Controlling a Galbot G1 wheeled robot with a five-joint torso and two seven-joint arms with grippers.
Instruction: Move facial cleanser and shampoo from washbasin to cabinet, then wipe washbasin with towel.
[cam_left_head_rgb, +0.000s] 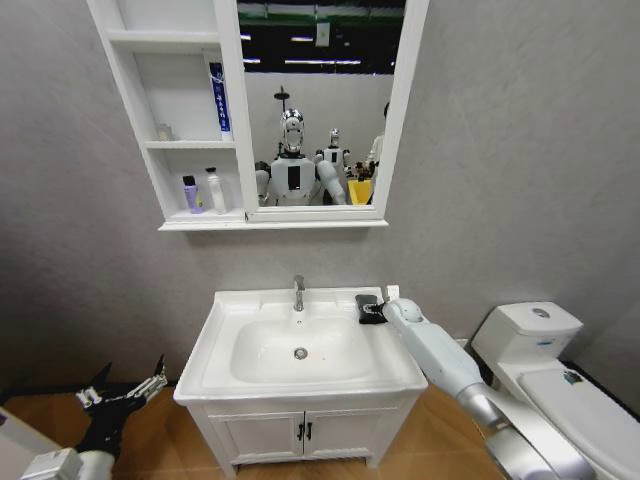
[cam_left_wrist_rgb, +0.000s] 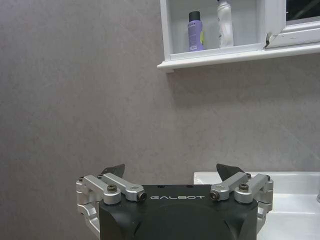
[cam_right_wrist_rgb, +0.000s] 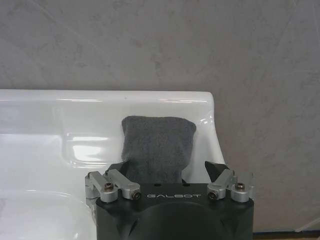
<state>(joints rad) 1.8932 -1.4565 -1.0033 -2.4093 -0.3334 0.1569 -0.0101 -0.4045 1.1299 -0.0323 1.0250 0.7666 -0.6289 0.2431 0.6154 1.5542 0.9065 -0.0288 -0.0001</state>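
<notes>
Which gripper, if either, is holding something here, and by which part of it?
Nothing is held. The right gripper is open, its fingers either side of the near end of the towel on the washbasin rim. The left gripper hangs open and empty, low beside the basin.

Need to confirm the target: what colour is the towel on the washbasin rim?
Dark grey towel; it shows best in the right wrist view, on the white washbasin.
</notes>
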